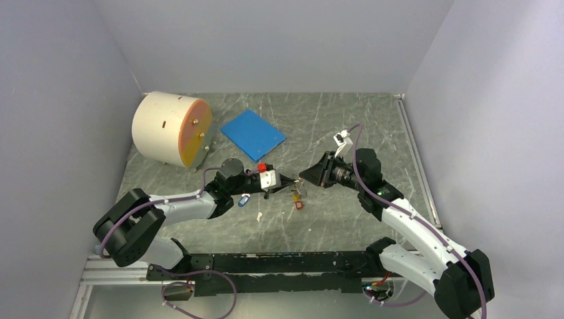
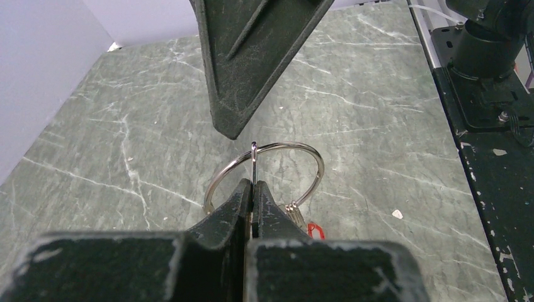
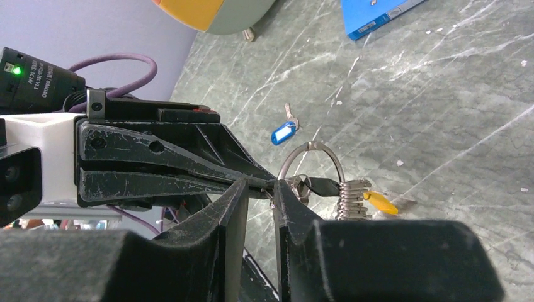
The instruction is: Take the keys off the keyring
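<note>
The keyring [image 2: 286,145], a thin silver loop, is held well above the table at mid-scene. My left gripper [image 2: 253,189] is shut on its wire, with the ring standing out past the fingertips. In the right wrist view the keyring [image 3: 308,144] carries a black-headed key [image 3: 324,185], a stack of small silver rings [image 3: 352,198] and an orange-yellow tag [image 3: 381,201]. My right gripper [image 3: 258,185] is open, its fingertips facing the left gripper's tip right beside the ring. From above, the left gripper [image 1: 291,181] and the right gripper [image 1: 303,177] meet tip to tip, with the keys [image 1: 297,197] hanging below.
A small blue-and-white tag [image 1: 245,199] with a key lies on the table by the left arm; it also shows in the right wrist view [image 3: 284,133]. A blue square pad [image 1: 253,133] and a white cylinder with an orange face [image 1: 171,127] sit at the back left.
</note>
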